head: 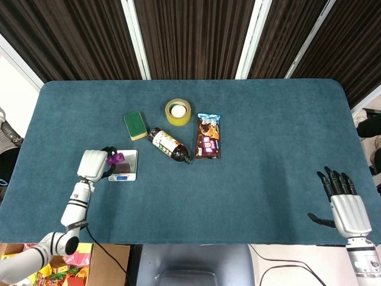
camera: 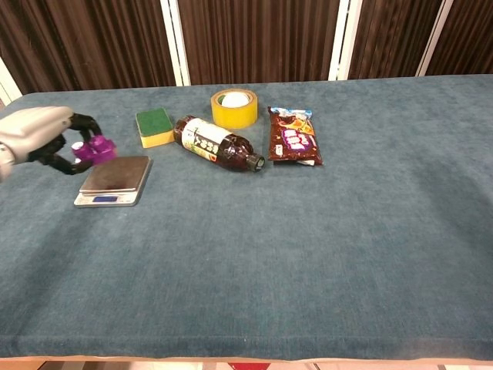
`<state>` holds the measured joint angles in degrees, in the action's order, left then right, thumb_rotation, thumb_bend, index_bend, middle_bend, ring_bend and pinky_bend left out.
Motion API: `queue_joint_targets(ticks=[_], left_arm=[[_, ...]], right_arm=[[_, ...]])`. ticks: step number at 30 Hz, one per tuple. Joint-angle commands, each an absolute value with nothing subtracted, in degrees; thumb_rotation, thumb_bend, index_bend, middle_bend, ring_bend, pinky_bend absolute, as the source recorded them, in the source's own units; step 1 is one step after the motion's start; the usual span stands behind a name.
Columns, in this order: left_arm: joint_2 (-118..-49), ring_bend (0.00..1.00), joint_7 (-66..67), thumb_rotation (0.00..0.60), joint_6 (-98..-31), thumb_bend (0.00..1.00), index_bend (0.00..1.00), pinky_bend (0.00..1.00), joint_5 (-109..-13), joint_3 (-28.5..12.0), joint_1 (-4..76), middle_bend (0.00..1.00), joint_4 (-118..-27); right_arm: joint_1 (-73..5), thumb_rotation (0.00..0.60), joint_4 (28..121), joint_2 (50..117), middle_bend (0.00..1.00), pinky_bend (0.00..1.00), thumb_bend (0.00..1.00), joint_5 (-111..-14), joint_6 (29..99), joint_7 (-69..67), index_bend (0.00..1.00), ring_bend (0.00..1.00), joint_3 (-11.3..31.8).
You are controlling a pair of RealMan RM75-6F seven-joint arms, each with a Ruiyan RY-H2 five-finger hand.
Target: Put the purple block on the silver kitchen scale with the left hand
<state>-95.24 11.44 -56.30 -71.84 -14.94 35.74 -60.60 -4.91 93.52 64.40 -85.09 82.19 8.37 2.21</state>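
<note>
My left hand grips the purple block between its dark fingertips. The block hangs in the air over the left edge of the silver kitchen scale; a gap between block and scale plate shows in the chest view. The scale lies flat on the teal table, its blue display toward the front. My right hand hovers near the table's front right edge, fingers spread and holding nothing; only the head view shows it.
Behind the scale lie a green and yellow sponge, a dark bottle on its side, a roll of yellow tape and a snack packet.
</note>
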Motion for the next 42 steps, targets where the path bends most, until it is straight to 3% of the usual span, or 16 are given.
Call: queue_joint_targets(ticks=[1,10,15,20,27,30,31,33,35,39,42], left_arm=[[-96.21,0.93,12.93,0.600,-54.99,0.41,0.67,0.93,-70.73,-14.89,36.80,0.76,-59.95],[-96.51,0.90,16.17,0.600,-53.95,0.41,0.42,0.92,-69.08,-13.87,37.47,0.53,-60.43],[-96.66,0.88,15.27,0.600,-54.73,0.41,0.23,0.92,-69.05,-13.81,37.70,0.29,-60.87],[-95.91,0.88,14.90,0.600,-54.64,0.40,0.18,0.92,-68.60,-13.43,37.69,0.19,-62.12],[-93.66,0.86,14.82,0.600,-57.94,0.40,0.18,0.91,-69.94,-12.56,36.52,0.19,-65.70],[-90.43,0.70,12.14,0.600,-63.93,0.40,0.15,0.84,-74.31,-10.71,33.63,0.18,-69.80],[-88.66,0.57,10.64,0.600,-66.74,0.40,0.13,0.75,-76.24,-9.57,31.88,0.16,-71.65],[-85.64,0.25,8.59,0.600,-72.32,0.39,0.09,0.47,-79.52,-7.27,28.27,0.13,-74.76],[-83.30,0.10,6.37,0.600,-77.31,0.39,0.05,0.30,-82.50,-4.74,24.75,0.10,-77.14],[-80.06,0.00,0.63,0.600,-88.70,0.38,0.01,0.15,-88.80,1.44,16.23,0.05,-78.32],[-79.50,0.00,0.03,0.600,-92.97,0.38,0.00,0.12,-91.09,3.39,12.97,0.04,-77.70]], right_arm=[[-4.69,0.600,93.48,64.08,0.00,0.00,0.15,-85.36,82.63,7.65,0.00,0.00,2.18],[-4.38,0.600,93.24,63.57,0.00,0.00,0.15,-85.56,83.05,6.36,0.00,0.00,2.15],[-4.37,0.600,93.21,63.59,0.00,0.00,0.15,-85.87,83.01,6.45,0.00,0.00,2.00],[-4.33,0.600,93.33,63.75,0.00,0.00,0.15,-85.75,82.99,7.01,0.00,0.00,2.00],[-4.19,0.600,93.38,63.78,0.00,0.00,0.15,-85.78,83.26,7.33,0.00,0.00,2.05],[-4.07,0.600,93.34,63.75,0.00,0.00,0.15,-85.84,83.45,7.75,0.00,0.00,2.02],[-3.96,0.600,93.37,63.79,0.00,0.00,0.15,-85.95,83.70,7.94,0.00,0.00,1.99],[-3.74,0.600,93.45,63.98,0.00,0.00,0.15,-86.32,84.21,8.42,0.00,0.00,1.88],[-3.61,0.600,93.57,64.20,0.00,0.00,0.15,-86.85,84.52,8.95,0.00,0.00,1.64],[-3.52,0.600,93.69,64.80,0.00,0.00,0.15,-88.23,84.78,10.23,0.00,0.00,0.98],[-3.62,0.600,93.80,65.27,0.00,0.00,0.15,-88.73,84.76,11.01,0.00,0.00,0.85]])
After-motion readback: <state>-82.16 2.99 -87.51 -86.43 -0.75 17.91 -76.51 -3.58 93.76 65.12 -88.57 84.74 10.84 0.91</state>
